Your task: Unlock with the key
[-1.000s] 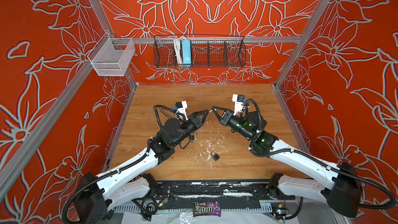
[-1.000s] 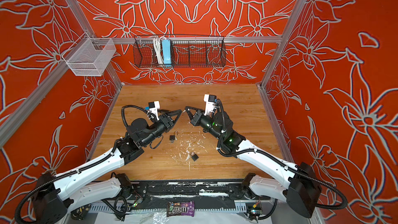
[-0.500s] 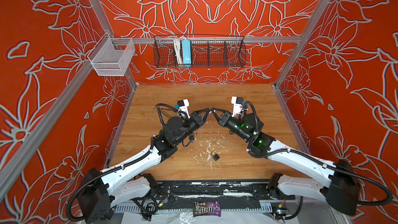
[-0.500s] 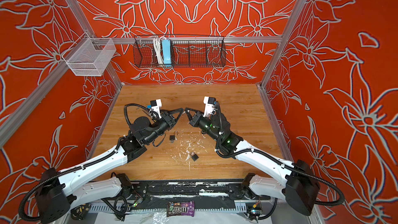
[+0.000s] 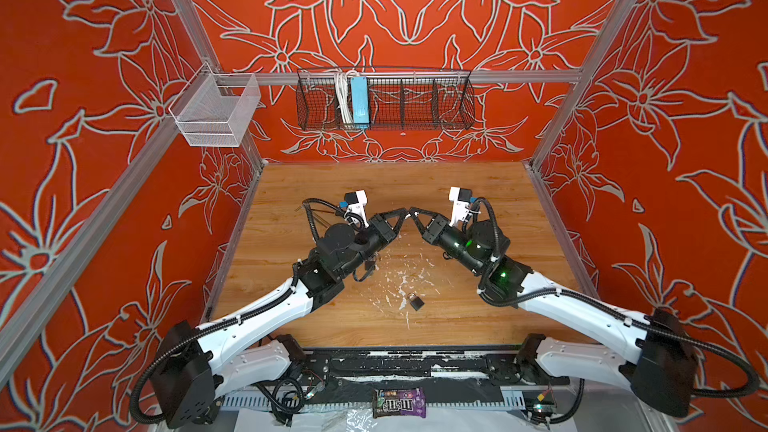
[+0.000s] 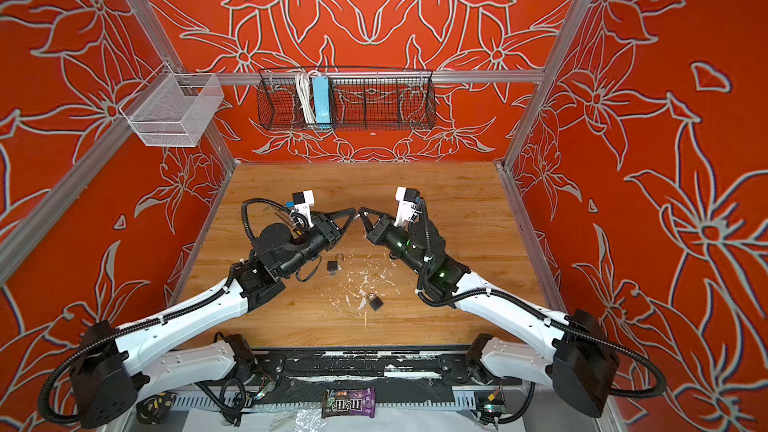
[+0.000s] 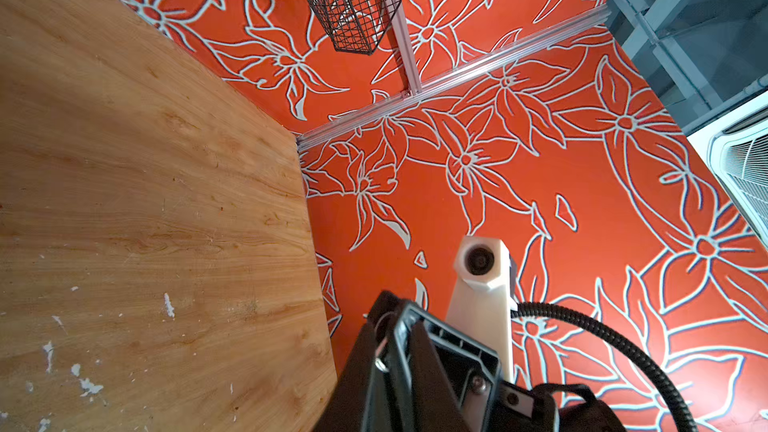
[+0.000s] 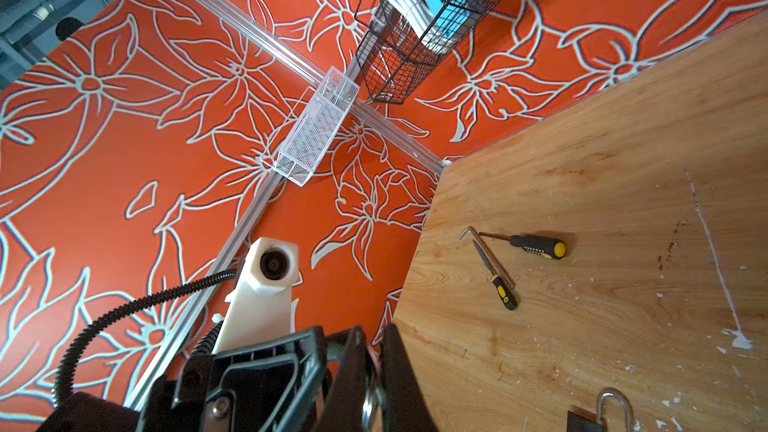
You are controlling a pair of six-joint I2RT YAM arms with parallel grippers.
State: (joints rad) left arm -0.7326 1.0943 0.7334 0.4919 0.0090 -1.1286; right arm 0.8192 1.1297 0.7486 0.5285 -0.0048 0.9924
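Above the middle of the wooden table (image 5: 490, 189), the left gripper (image 5: 403, 213) and the right gripper (image 5: 412, 211) meet tip to tip in both top views, both raised clear of the board. Right wrist view: the right jaws are closed, with a metal key ring (image 8: 368, 404) pinched between the two dark fingers (image 8: 399, 371). Left wrist view: the key ring (image 7: 380, 344) shows against the left finger (image 7: 359, 371), just beside the ribbed frame of the right gripper. The left jaws stand close together at the tips; whether they clamp the ring cannot be told. The key blade itself is too small to make out. Two padlocks lie on the table below, apart from both grippers: the first padlock (image 6: 332, 265) just beside the left arm, the second padlock (image 6: 375, 302) nearer the front edge among white flecks. Two screwdrivers (image 8: 536, 246) lie on the board beyond the left arm, touching neither gripper
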